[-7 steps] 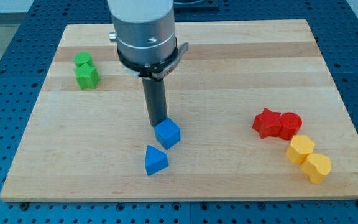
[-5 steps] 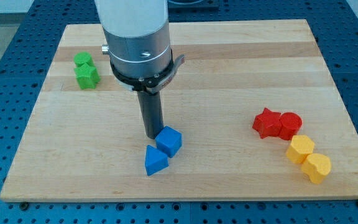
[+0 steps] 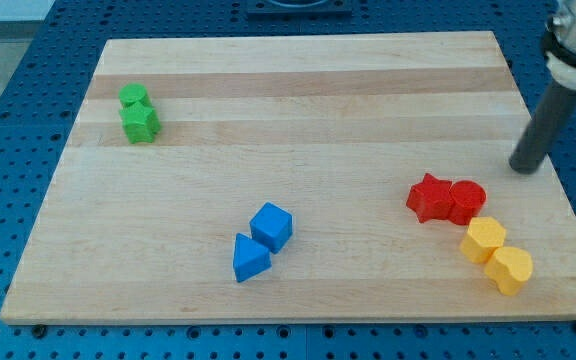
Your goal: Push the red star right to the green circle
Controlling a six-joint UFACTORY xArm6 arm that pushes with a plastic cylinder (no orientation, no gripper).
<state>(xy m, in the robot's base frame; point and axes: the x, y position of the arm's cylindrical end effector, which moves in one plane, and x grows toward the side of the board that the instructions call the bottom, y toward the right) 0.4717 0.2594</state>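
Red star [image 3: 427, 196] lies flat, touching a red cylinder [image 3: 467, 201]; my tip [image 3: 521, 168] stands up-right, holding nothing

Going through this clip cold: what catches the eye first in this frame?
The blocks sit in colour pairs: two green blocks at the view's upper left, a blue cube and blue wedge at bottom centre, and the red star touching a red round block above two yellow blocks at lower right. My tip stands apart, up and right of the red pair.
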